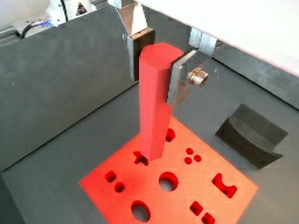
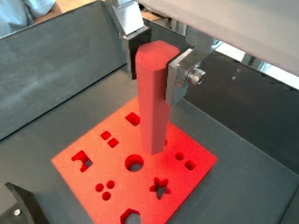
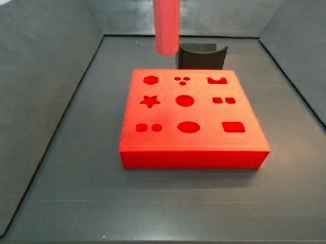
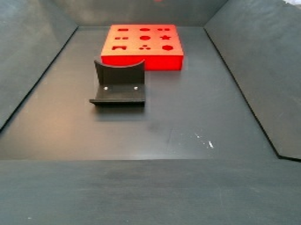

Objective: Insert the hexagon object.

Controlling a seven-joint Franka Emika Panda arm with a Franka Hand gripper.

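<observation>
My gripper (image 1: 162, 63) is shut on the top of the hexagon object (image 1: 155, 105), a long red-pink rod with a six-sided end face. The rod hangs upright between the silver fingers in both wrist views (image 2: 152, 105). Its lower end hovers above the flat red block with shaped holes (image 1: 111, 194), which also shows in a wrist view (image 2: 193, 179). In a side view the rod (image 3: 167, 27) hangs over the far edge of the block (image 3: 192, 160), and the gripper is out of frame. In a side view the block (image 4: 141, 61) shows and the rod does not.
A small dark grey block with a curved notch (image 3: 200, 52) stands on the floor just behind the red block; it also shows in a side view (image 4: 118, 83) and in a wrist view (image 1: 251, 136). Grey walls enclose the dark floor on all sides.
</observation>
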